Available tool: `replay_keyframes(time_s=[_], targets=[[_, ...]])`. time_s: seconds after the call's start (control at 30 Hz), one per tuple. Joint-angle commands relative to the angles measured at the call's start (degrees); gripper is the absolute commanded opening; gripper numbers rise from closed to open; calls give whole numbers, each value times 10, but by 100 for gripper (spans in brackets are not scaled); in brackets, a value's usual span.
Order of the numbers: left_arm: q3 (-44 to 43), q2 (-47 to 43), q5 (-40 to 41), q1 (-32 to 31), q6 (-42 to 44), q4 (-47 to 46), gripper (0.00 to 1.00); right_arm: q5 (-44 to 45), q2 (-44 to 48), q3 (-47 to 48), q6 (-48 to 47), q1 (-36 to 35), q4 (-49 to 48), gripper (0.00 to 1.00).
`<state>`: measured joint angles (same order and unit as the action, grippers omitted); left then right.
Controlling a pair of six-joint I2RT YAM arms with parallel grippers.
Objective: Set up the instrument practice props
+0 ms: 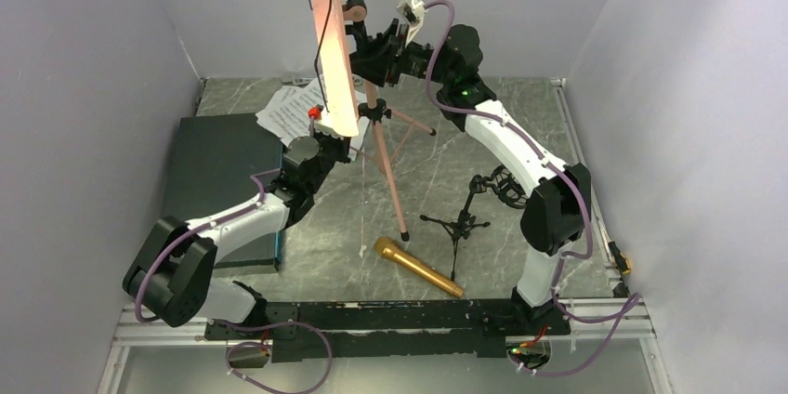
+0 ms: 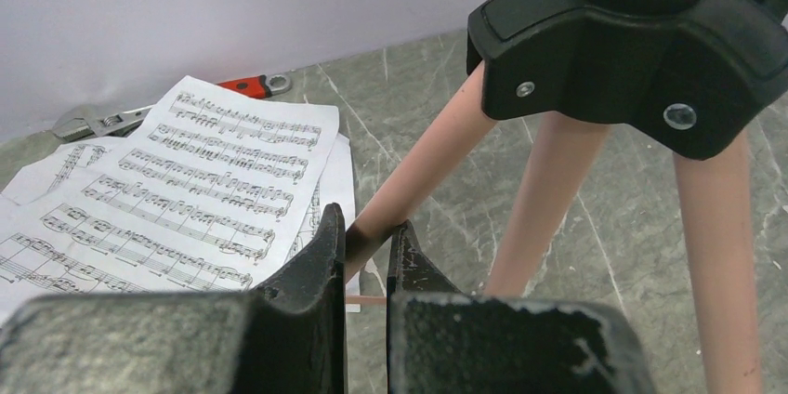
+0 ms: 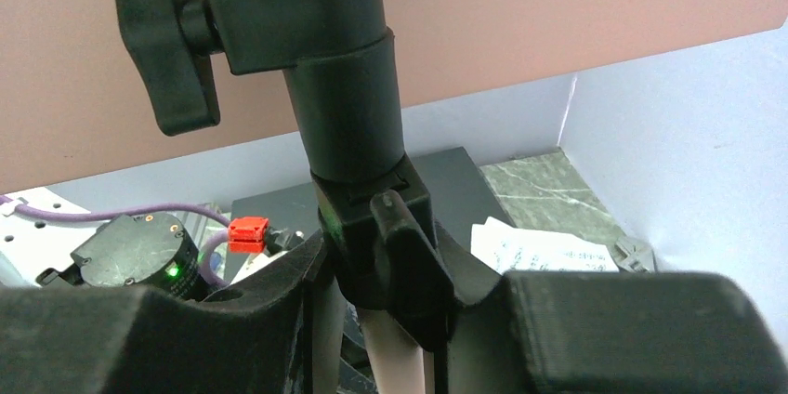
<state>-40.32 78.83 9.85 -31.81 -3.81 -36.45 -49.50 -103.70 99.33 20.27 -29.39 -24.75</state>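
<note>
Where the top view looks down on the table (image 1: 427,180), we see the pink music stand (image 1: 334,50) upright at upper centre. The left hand (image 1: 333,141) sits low at its legs and the right hand (image 1: 364,48) high at its pole. The sheet-music pages (image 1: 288,111) lie at upper left beside a dark case (image 1: 218,171). The gold microphone (image 1: 418,267) lies at lower centre, with the mic stand (image 1: 460,217) just right of it.

In the left wrist view, we find that hand nearly closed, pinching one pink leg (image 2: 409,180).

In the right wrist view, the right hand clamps the stand's black collar (image 3: 372,227).
</note>
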Motion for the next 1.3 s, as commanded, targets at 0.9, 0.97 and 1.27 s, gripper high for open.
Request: replay_keyframes(time_s=[0.9,0.97,1.27], targets=[[52,-3,131,18,-90,166,3,53,149,-68,87,77,-334,0],[48,1,133,12,-100,168,3,49,153,-83,97,86,-343,0],[28,20,176,-26,-120,173,3,37,171,-134,143,122,-379,0]])
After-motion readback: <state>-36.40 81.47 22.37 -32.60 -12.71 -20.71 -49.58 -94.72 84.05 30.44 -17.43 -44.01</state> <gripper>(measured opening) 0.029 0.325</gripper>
